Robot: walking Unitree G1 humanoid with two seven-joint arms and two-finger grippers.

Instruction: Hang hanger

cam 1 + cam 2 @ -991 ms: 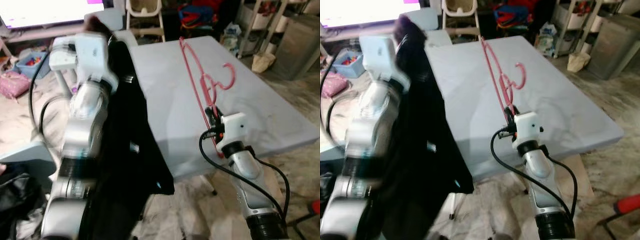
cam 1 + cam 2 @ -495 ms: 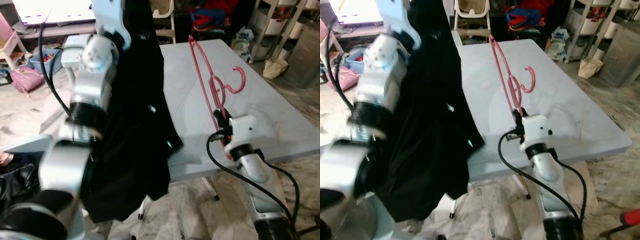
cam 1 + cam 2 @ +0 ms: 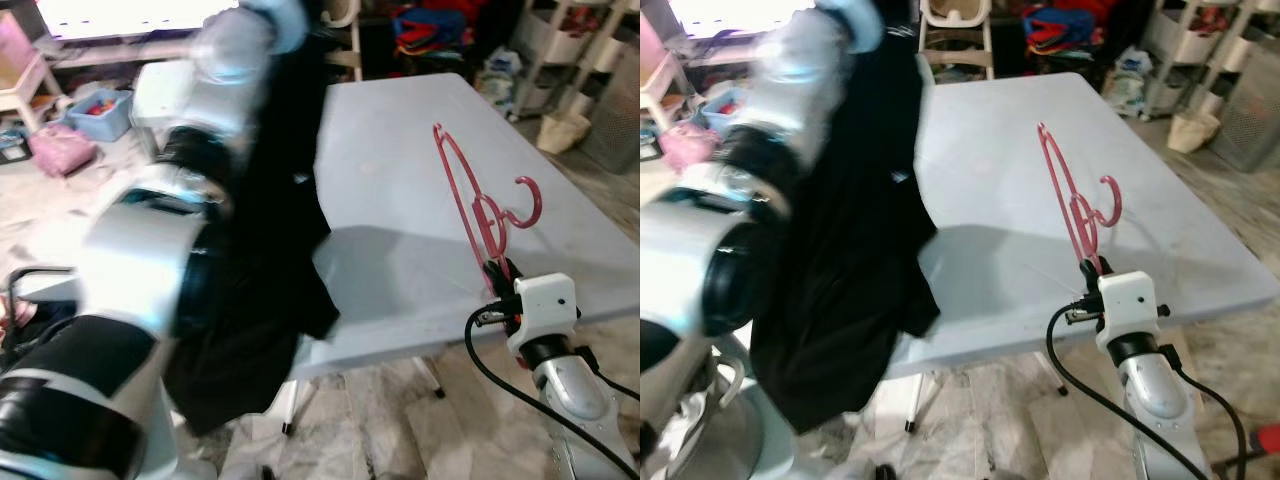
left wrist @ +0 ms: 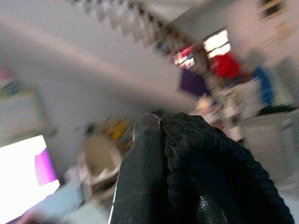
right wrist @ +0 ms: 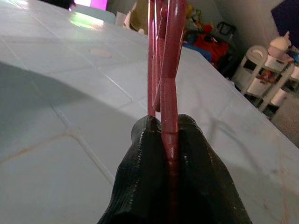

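Right gripper (image 5: 169, 140): both black fingers pressed together on the lower end of the pink hanger (image 3: 470, 215); hanger stands upright above the grey table (image 3: 390, 200), hook toward the robot's right. Gripper sits at the table's near edge.

Left gripper (image 4: 161, 140): raised high, clamped on a fold of the black garment (image 3: 270, 250); the fingers are buried in the cloth in the left wrist view. Left arm heavily motion-blurred in both eye views.

Garment: hangs from the left gripper as a long dark drape down past the table's near-left edge; its lower part falls below table level.

Change over the last second: the left arm has lifted, taking the garment's top from already well above the table to somewhat higher. The whole scene has also slid in the picture, so the head camera has moved; the hanger's shift to the right is at least partly that. Right grip on the hanger is unchanged.

Hanger vs garment: well apart; bare table between them.

Meaning for task (judgement): cloth is being raised to open it for the hanger. Threading not yet begun; no rail or hook to hang on can be made out.

Risk (judgement): fast left-arm motion may swing the cloth; collar opening cannot be located under blur.
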